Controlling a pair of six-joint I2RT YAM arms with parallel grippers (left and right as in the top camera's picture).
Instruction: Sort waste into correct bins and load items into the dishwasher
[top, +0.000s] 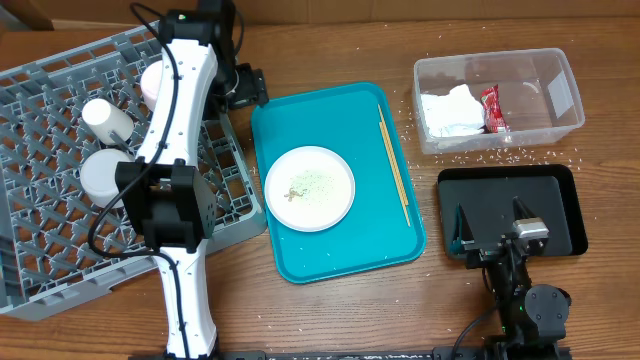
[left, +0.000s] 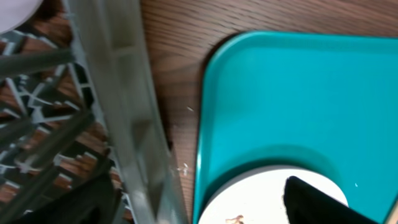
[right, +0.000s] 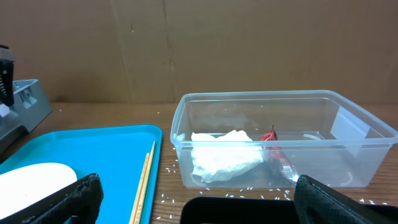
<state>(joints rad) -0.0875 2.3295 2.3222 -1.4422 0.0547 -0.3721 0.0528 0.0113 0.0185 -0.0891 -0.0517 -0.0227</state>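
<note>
A white plate (top: 309, 187) with crumbs lies on the teal tray (top: 350, 250); it also shows in the left wrist view (left: 261, 199) and the right wrist view (right: 31, 177). The grey dish rack (top: 50, 230) holds a white cup (top: 105, 118) and a pale round bowl (top: 98, 172). The clear tub (top: 560, 90) holds the white napkin (top: 448, 110) and the red wrapper (top: 492, 110). Rice grains (top: 480, 155) lie around it. My left gripper (top: 245, 88) (left: 205, 208) is open and empty over the rack wall and tray corner. My right gripper (top: 492, 232) (right: 211, 208) is open and empty over the black tray (top: 560, 200).
Wooden chopsticks (top: 393, 165) lie along the teal tray's right side. Another pale dish (top: 153, 82) sits in the rack, partly hidden by my left arm. The rack wall (left: 124, 93) stands close beside the teal tray edge. A brown wall rises behind the tub (right: 348, 124).
</note>
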